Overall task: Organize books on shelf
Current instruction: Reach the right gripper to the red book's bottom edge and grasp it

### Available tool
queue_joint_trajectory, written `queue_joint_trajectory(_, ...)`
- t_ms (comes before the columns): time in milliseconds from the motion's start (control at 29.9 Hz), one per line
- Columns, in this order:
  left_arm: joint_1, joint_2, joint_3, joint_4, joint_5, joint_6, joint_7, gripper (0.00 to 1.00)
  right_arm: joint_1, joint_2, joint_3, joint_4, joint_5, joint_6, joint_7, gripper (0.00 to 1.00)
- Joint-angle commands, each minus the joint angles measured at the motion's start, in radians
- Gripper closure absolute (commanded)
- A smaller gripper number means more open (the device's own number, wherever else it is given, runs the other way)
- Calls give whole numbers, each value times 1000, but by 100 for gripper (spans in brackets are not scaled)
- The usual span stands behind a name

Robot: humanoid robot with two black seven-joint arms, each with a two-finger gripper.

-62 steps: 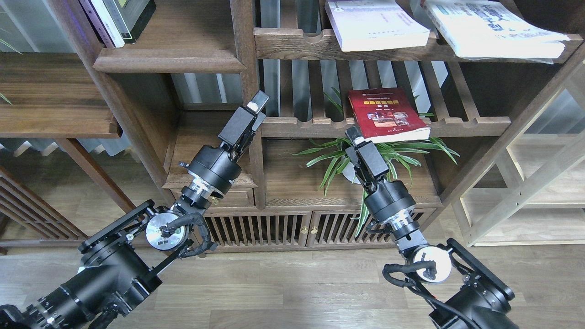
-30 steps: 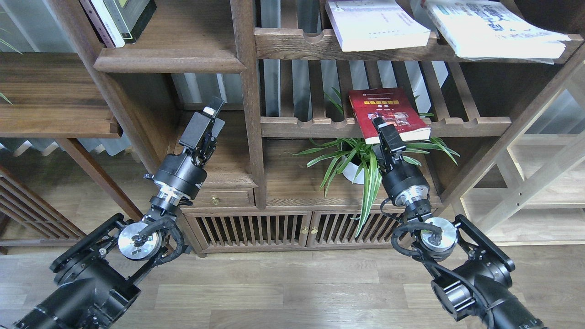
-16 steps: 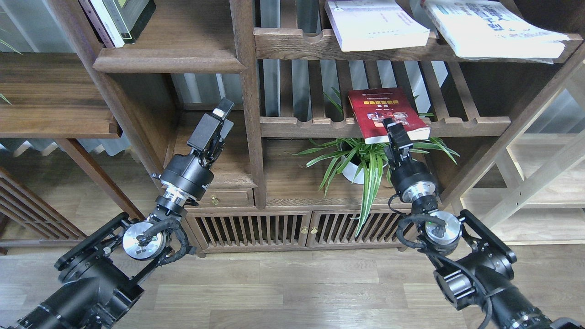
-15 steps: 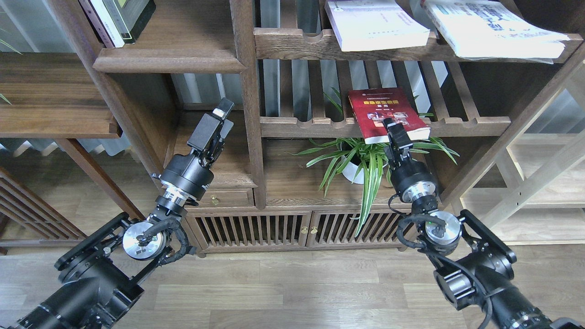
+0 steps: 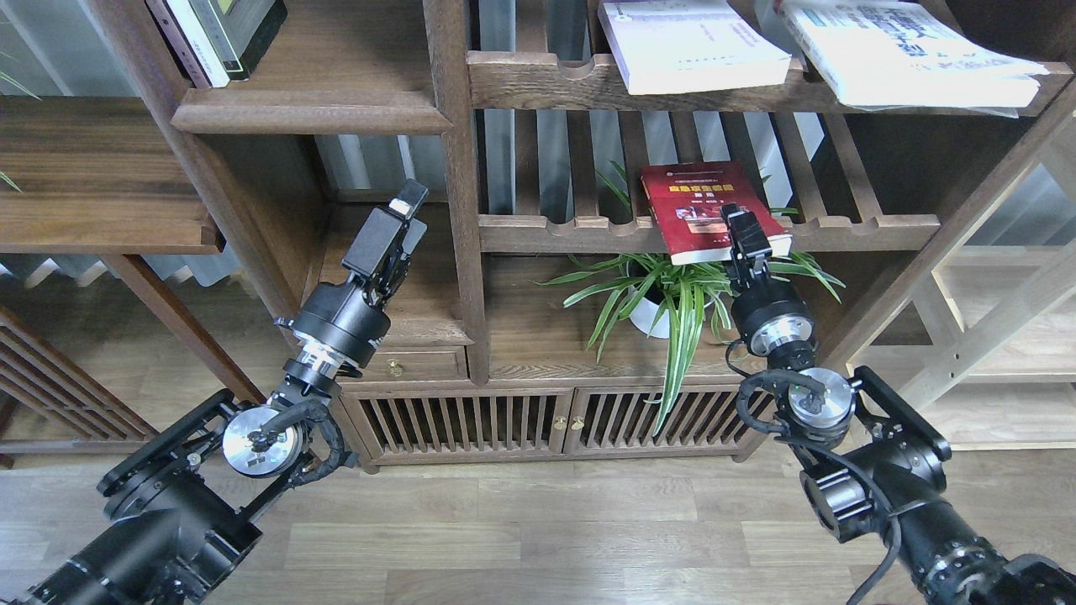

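The dark red book [image 5: 698,206] lies flat on the middle slatted rack [image 5: 849,228], its front edge overhanging the rail. My right gripper [image 5: 743,225] reaches up from below and overlaps the book's front right corner. It is seen end-on and dark, so I cannot tell whether its fingers grip the book. The lavender-white book [image 5: 693,46] and the white book with blue characters [image 5: 899,55] lie on the upper slatted rack. The solid walnut shelf [image 5: 311,112] is at upper left. My left gripper [image 5: 403,210] hangs empty below it, left of the post; its finger gap does not show.
Several books [image 5: 220,34] stand at the solid shelf's left end. A vertical post [image 5: 458,193] divides the bays. A potted spider plant [image 5: 664,294] sits under the red book, close to my right wrist. A drawer [image 5: 412,364] and slatted cabinet doors [image 5: 504,420] lie below.
My right gripper has come down and moved right from the rack's rail onto the red book's front right corner. My left gripper drew back left from the post, then stayed almost still.
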Motion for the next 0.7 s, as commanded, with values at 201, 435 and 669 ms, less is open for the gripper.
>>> queue_joint_trajectory(201,-4,2,-2,2,0,0,0,1,13,5,-1,-38,9,-2,-29,0)
queue_joint_trajectory(435,-4,2,-2,2,0,0,0,1,42,11,-6,-76,7,-3,-29,0)
queue_joint_trajectory(669,-15,2,-8,8,0,0,0,1,99,19,-15,-139,7,-8,-30,0)
